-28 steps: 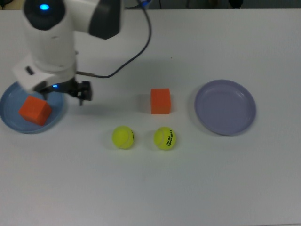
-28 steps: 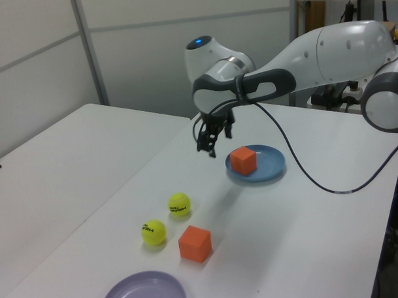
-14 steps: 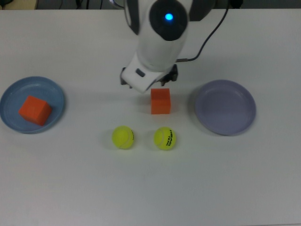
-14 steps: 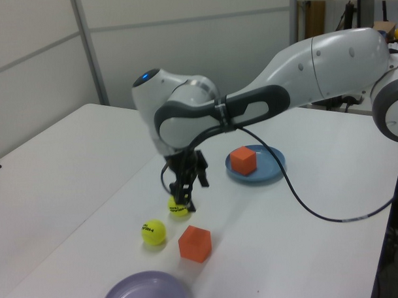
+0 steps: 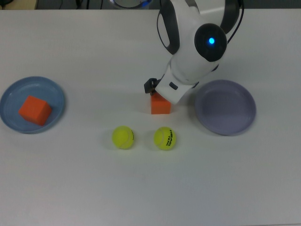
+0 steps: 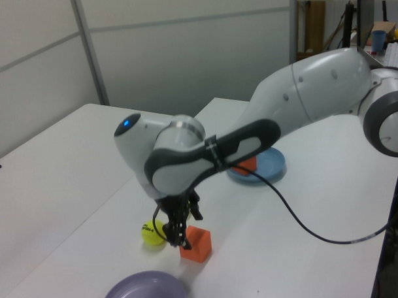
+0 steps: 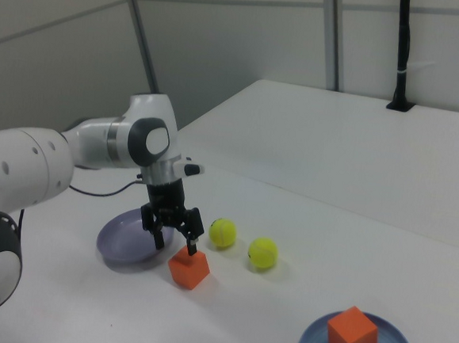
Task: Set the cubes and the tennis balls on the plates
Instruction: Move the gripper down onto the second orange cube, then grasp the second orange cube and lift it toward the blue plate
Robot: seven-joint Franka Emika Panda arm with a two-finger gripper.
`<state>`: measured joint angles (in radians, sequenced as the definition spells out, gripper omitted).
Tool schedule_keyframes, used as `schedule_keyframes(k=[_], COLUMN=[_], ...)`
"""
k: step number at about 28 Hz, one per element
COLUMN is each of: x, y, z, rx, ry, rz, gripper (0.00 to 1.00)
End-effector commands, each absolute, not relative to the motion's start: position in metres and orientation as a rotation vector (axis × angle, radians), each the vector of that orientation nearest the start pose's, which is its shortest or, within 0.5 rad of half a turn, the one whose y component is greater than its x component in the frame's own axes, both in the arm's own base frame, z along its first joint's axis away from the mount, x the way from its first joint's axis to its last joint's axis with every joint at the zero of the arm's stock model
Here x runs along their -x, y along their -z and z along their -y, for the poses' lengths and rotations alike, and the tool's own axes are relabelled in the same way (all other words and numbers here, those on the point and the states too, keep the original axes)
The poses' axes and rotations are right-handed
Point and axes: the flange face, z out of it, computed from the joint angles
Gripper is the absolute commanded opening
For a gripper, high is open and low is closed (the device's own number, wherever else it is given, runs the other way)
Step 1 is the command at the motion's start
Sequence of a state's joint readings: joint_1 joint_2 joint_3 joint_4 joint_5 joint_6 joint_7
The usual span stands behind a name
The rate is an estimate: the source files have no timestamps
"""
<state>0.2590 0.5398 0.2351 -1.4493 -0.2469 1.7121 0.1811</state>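
two solid orange cubes with a matte finish and crisp edges are showing. one cube (image 5: 34,110) is sitting tilted inside the light blue plate (image 5: 10,96), a round shallow dish with a raised rim at the top view's left. the other cube (image 7: 189,269) is resting on the bare white table (image 5: 150,188) near its middle, just beside the pale lavender plate (image 5: 225,107), which is lying at the top view's right with nothing on it. two fuzzy yellow-green tennis balls are lying side by side on the table in front of that cube: the left ball (image 5: 123,137) in the top view and the right ball (image 5: 165,138), which is showing black lettering.

the gripper (image 7: 176,233) is hanging directly over the middle cube, its two dark fingers spread apart and pointing down, gripping nothing. the arm's smooth white shell with grey joints is covering part of that cube in the top view.
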Motion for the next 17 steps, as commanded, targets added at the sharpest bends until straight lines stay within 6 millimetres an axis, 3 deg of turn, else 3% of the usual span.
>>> schedule_keyframes(k=[1, 9, 11, 12, 14, 17], x=[-0.619, -0.621, -0.621, -0.621, -0.623, -0.626], y=[-0.338, -0.311, -0.312, -0.312, -0.314, -0.321], z=[-0.278, -0.268, -0.268, -0.268, -0.269, -0.272], rx=[3.299, 3.354, 3.356, 3.356, 3.358, 3.37], ry=[-0.307, -0.339, -0.338, -0.338, -0.319, -0.252], rz=[0.615, 0.668, 0.67, 0.67, 0.652, 0.579], gripper=[1.0, 0.97, 0.71, 0.35, 0.01, 0.0])
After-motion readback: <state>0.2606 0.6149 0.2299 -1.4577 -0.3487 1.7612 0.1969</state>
